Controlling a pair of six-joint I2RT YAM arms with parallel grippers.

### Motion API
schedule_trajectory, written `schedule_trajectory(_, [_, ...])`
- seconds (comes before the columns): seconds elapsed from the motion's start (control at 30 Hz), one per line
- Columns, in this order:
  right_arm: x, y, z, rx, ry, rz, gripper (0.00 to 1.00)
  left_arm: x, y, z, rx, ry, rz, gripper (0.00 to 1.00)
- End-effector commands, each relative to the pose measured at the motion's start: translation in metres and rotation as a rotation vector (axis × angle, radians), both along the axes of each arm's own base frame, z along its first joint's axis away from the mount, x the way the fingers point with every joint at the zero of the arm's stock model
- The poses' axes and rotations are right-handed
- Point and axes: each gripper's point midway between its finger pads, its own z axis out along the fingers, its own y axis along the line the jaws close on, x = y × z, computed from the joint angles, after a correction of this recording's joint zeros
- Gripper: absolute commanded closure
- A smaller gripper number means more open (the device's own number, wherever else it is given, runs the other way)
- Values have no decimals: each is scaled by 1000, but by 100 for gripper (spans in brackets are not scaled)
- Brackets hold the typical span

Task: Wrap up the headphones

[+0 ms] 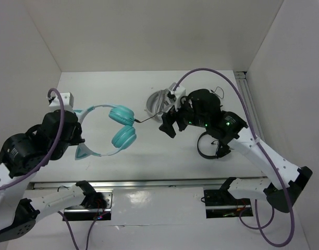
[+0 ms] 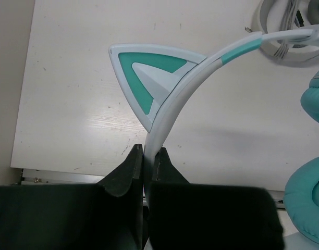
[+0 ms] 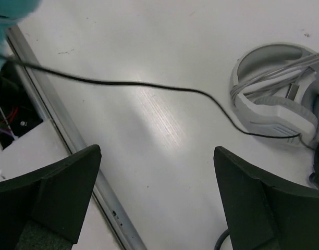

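Headphones (image 1: 122,115) hung over desk (image 1: 164,161), left of centre. left jaws clenched on headband (image 2: 164,117). Right jaws released, above cable (image 3: 149,85). Best next seemed: pinch cable near earcup (image 1: 124,137), keep taut, wind evenly.

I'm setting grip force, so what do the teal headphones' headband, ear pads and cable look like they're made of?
Headband: hard moulded plastic, pale with a soft sheen and crisp edges. Ear pads: teal cushions, probably leatherette over foam, judging by the puffy, smooth matte surface. Cable: thin, black, probably rubber-sheathed, since it runs in loose curves.
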Motion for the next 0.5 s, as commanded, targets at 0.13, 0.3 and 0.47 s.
schedule_trajectory(0.13, [40,24,30,110,-187,-26,7,-8,-1,35,-84,-81,-71,100])
schedule_trajectory(0.3, [59,26,17,152,-187,-13,12,-13,-2,44,-125,-98,-89,100])
schedule_trajectory(0.47, [66,37,-16,156,-125,27,48,-17,2,55,-152,-132,-85,100])
